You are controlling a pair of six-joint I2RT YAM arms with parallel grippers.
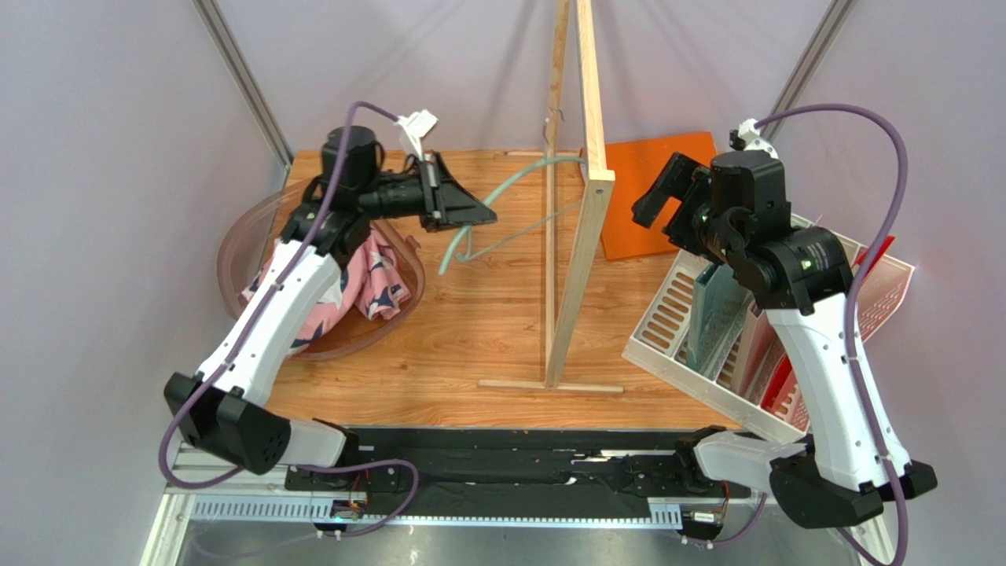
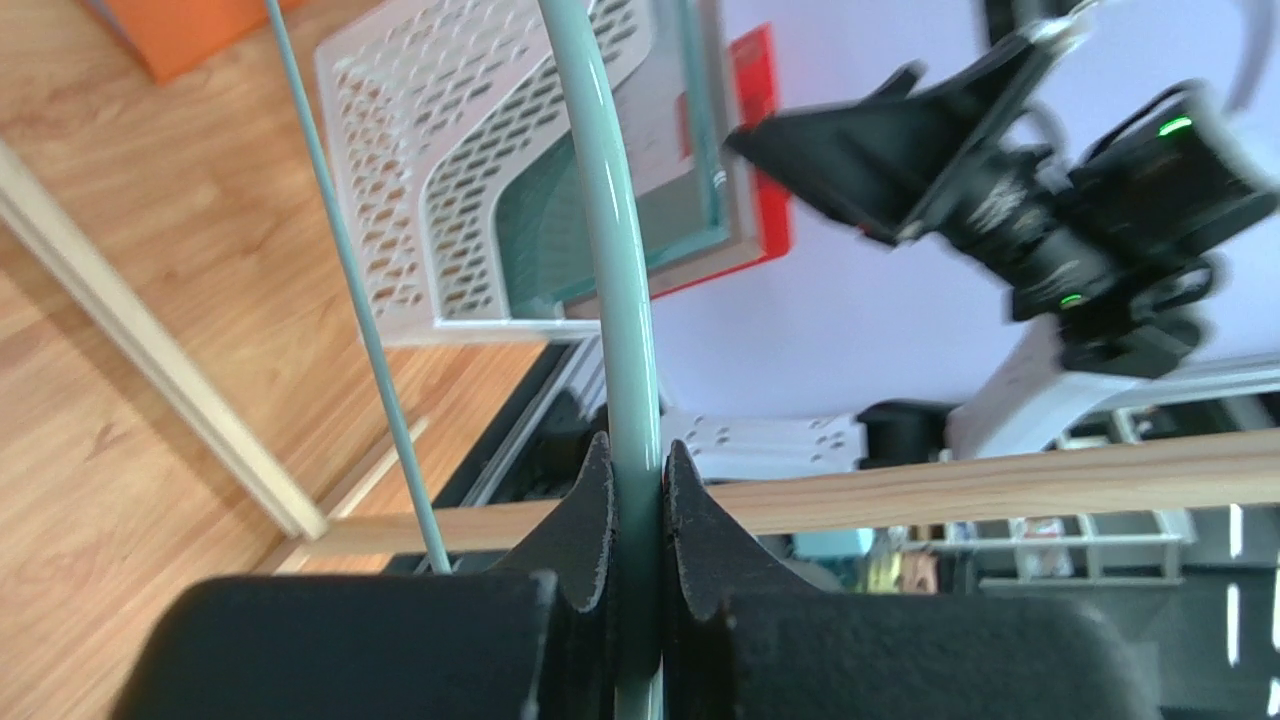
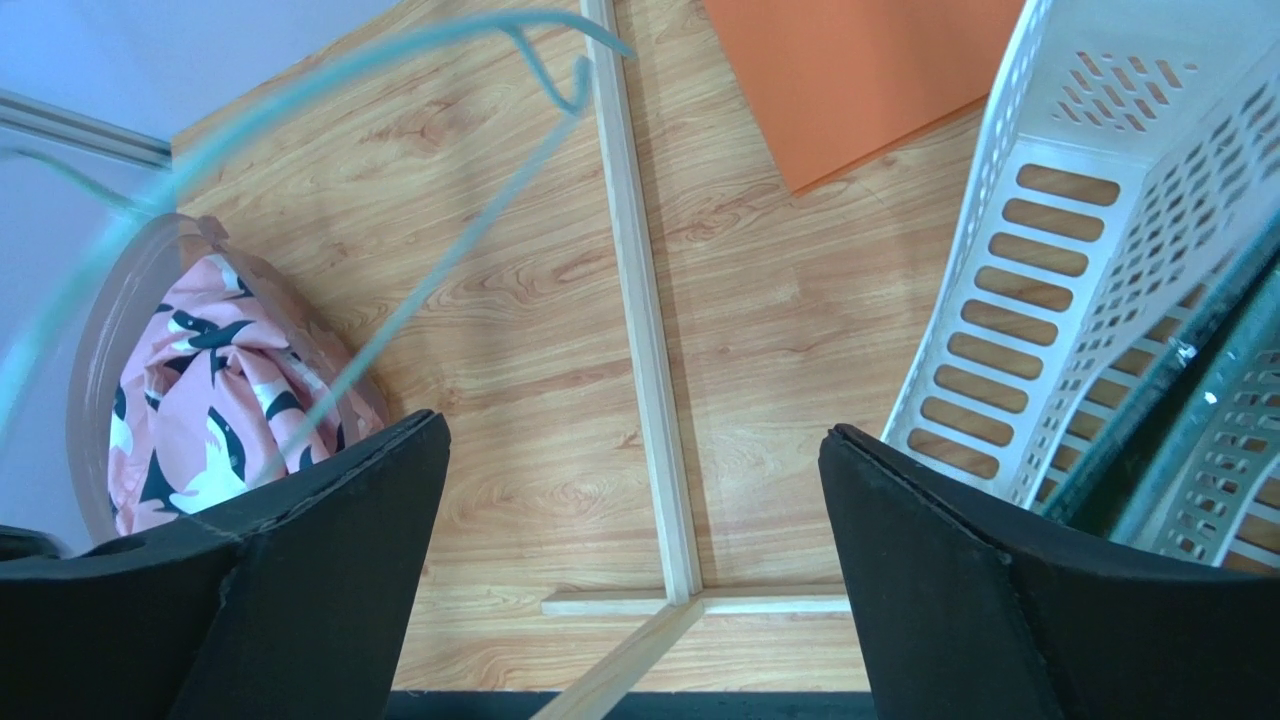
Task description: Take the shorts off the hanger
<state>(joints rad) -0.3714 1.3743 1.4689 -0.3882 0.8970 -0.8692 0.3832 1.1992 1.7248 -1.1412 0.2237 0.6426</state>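
The pink shorts (image 1: 368, 274) with navy and white shapes lie bunched in a brownish translucent basin (image 1: 236, 230) at the left, partly under my left arm. They also show in the right wrist view (image 3: 196, 393). The mint-green hanger (image 1: 526, 172) is bare and hangs in the air between the basin and the wooden stand. My left gripper (image 1: 482, 216) is shut on the hanger's thick curved arm (image 2: 609, 225), which runs between its fingertips (image 2: 594, 495). My right gripper (image 1: 659, 195) is open and empty, raised over the orange board. The hanger's thin bar (image 3: 451, 248) crosses its view.
A tall pale wooden stand (image 1: 581, 177) rises mid-table, its foot (image 1: 550, 384) near the front edge. A flat orange board (image 1: 626, 230) lies at the back right. A white perforated rack (image 1: 679, 318) holding upright boards stands at the right.
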